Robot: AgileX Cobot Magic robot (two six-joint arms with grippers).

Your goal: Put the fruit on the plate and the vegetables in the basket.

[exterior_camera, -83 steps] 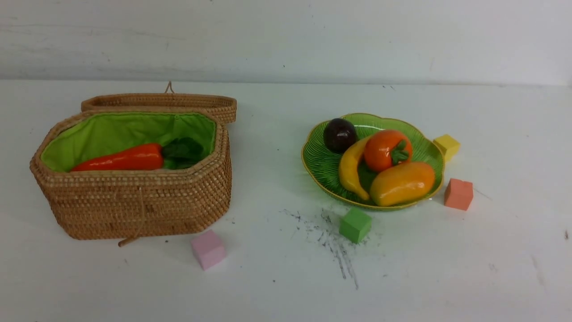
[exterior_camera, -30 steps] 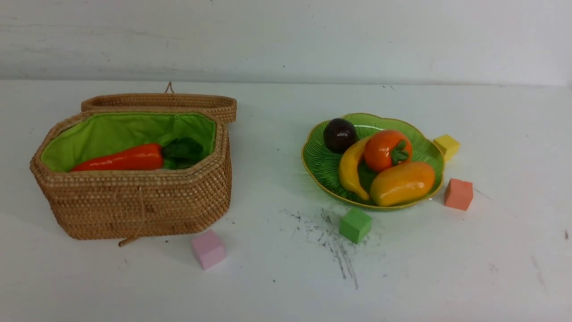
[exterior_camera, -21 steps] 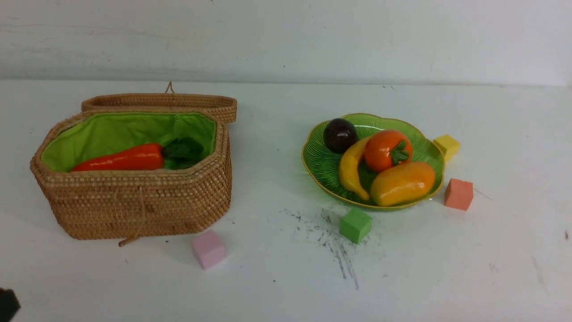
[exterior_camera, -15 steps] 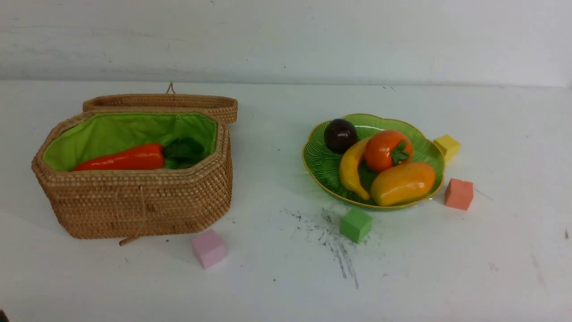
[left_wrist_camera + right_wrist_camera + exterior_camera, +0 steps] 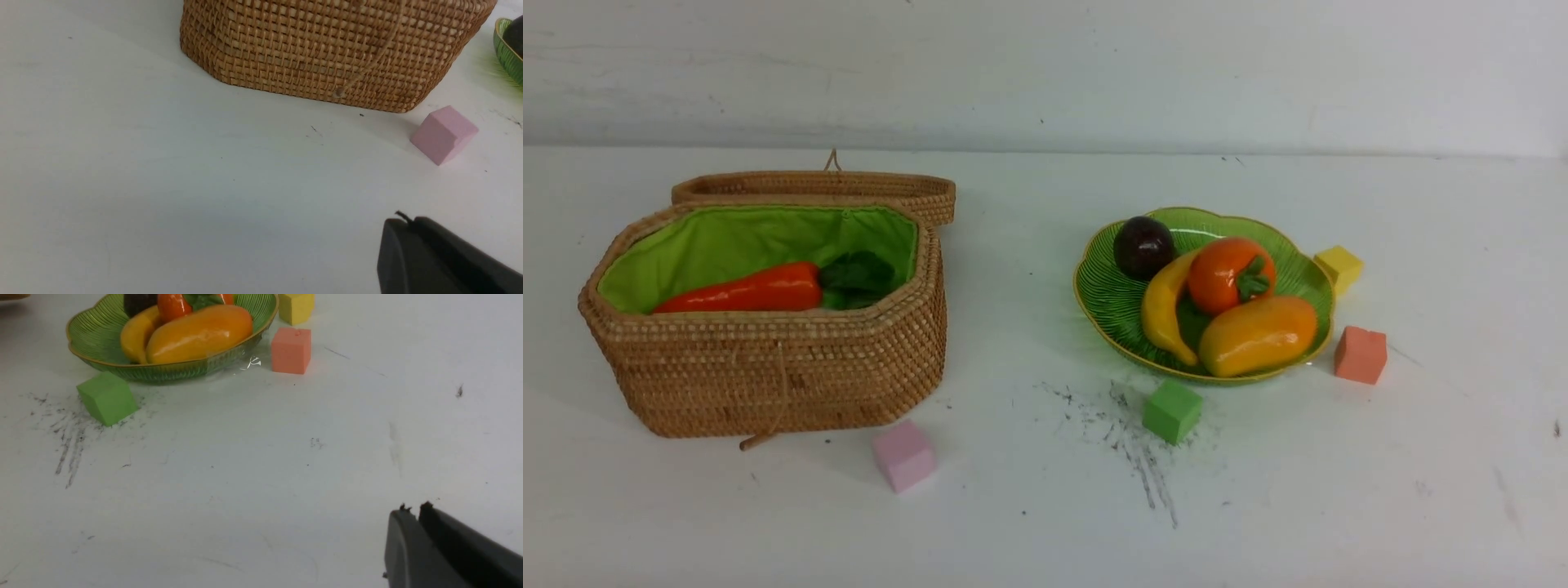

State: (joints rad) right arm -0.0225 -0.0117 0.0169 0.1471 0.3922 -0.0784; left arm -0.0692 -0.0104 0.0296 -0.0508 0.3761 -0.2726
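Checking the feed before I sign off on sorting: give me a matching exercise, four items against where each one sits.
Items:
1. carrot
2. mango
3. pink cube
4. green cube

Places:
A. on the table just in front of the plate
B. inside the basket
C. on the plate
D. on the table by the basket's front right corner

Pairs: 1-B, 2-C, 3-D, 4-A

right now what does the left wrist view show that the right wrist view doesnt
Only the left wrist view: the pink cube and the left gripper, shut.

Only the right wrist view: the mango, banana, persimmon, green cube, coral cube, yellow cube and the right gripper, shut.

Both: the basket wall, the plate rim, the mangosteen and the white table.
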